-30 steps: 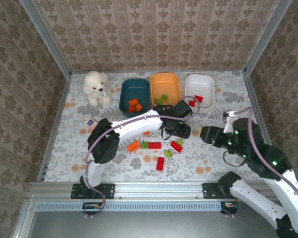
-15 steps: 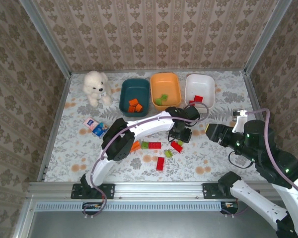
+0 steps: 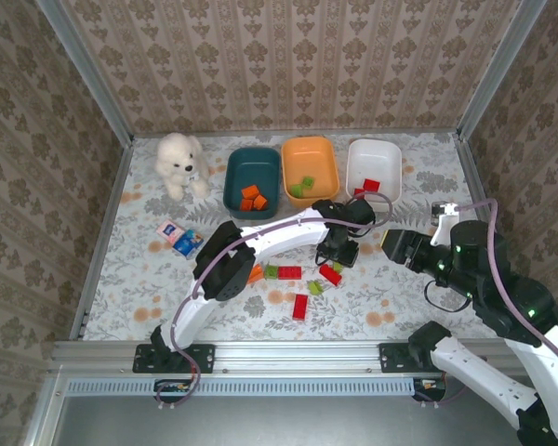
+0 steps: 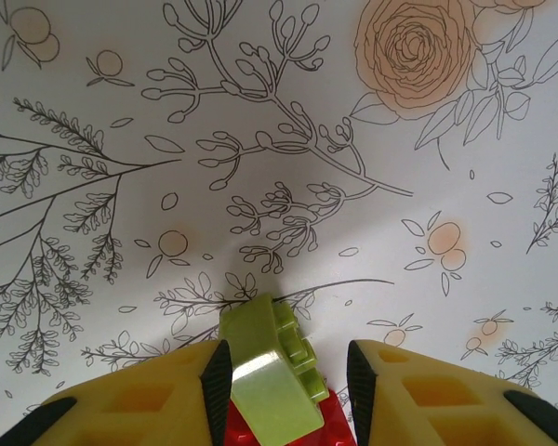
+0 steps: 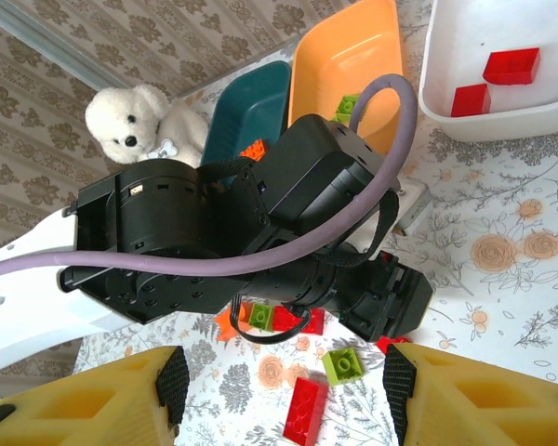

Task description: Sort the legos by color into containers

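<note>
1. Over the last half second the right arm has edged left, toward the left arm's wrist. The left arm has hardly shifted, and the loose bricks lie as they did.
2. The left gripper is low over the table, just in front of the white tub.
3. Its fingers straddle a tilted green brick that rests on a red brick. The left pad is against the green brick, and a gap shows on the right side, so the grip is not closed.
4. The right gripper hangs above the table with its fingers spread wide and nothing between them, facing the left arm's wrist.
5. The teal tub holds three orange bricks. The orange tub holds green ones, and the white tub holds two red ones.
6. Loose on the table, left of the left gripper, lie an orange piece, a green piece and a red piece in a row. Nearer the bases lie another green and another red.
7. A bear sits left of the teal tub, and a carton lies nearer, on the left.
</note>
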`<state>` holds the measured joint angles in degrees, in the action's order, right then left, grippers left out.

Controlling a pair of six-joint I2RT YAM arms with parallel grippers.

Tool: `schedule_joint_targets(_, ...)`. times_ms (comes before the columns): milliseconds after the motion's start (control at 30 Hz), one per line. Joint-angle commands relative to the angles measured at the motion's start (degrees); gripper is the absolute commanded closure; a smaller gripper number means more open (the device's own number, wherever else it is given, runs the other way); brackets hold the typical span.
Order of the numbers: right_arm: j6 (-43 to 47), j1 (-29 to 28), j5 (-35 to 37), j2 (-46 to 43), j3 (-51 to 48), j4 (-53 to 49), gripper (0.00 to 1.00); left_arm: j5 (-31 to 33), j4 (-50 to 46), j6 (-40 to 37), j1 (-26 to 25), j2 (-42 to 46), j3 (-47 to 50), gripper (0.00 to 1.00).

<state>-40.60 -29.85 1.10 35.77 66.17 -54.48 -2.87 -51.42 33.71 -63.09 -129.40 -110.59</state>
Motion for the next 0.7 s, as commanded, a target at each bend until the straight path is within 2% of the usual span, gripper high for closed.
schedule_joint_targets(0,-0.3,-0.2,0.3,0.2,-0.3,-0.3,0.39,2.1,-2.1,-1.8,-0.9,-0.6,-3.1,0.58)
schedule_joint_targets(200,-0.3,-0.2,0.1,0.7,-0.6,0.0,0.39,4.7,-2.6,-1.0,-1.3,2.2,-3.2,0.52)
schedule_joint_targets(467,-0.2,-0.2,-0.3,1.1,-0.5,1.2,0.39,0.7,-4.5,3.5,-0.4,0.4,-1.9,0.42)
schedule_joint_targets(600,-0.2,-0.2,-0.3,1.2,-0.5,1.1,0.39,-1.1,-5.6,4.6,0.4,-1.2,-2.4,0.42)
schedule_joint_targets(667,0.0,-0.2,-0.3,1.1,-0.4,1.0,0.39,-1.9,-5.2,4.9,0.5,-1.6,-2.0,0.46)
